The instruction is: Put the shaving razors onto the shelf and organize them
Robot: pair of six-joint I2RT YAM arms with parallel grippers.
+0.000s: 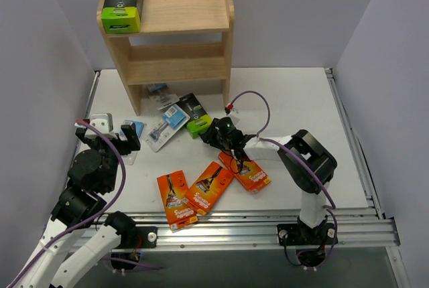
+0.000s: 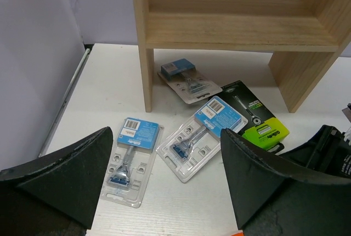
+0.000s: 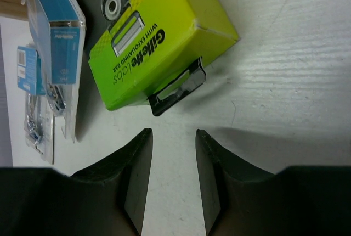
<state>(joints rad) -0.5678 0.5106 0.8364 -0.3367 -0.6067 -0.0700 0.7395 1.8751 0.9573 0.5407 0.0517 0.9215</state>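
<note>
My right pincer (image 3: 174, 134): narrow gap, empty, lined up on hang tab (image 3: 178, 85) of lime-green box (image 3: 159, 33); thin tab suits slim bite. Left pincer (image 2: 165, 137) wide open, empty, over blister pack (image 2: 130, 162).

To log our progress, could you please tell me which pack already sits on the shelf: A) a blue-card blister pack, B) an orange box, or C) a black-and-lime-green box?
C: a black-and-lime-green box stands at the left of the shelf top tier; orange boxes and blister packs lie on the table.
</note>
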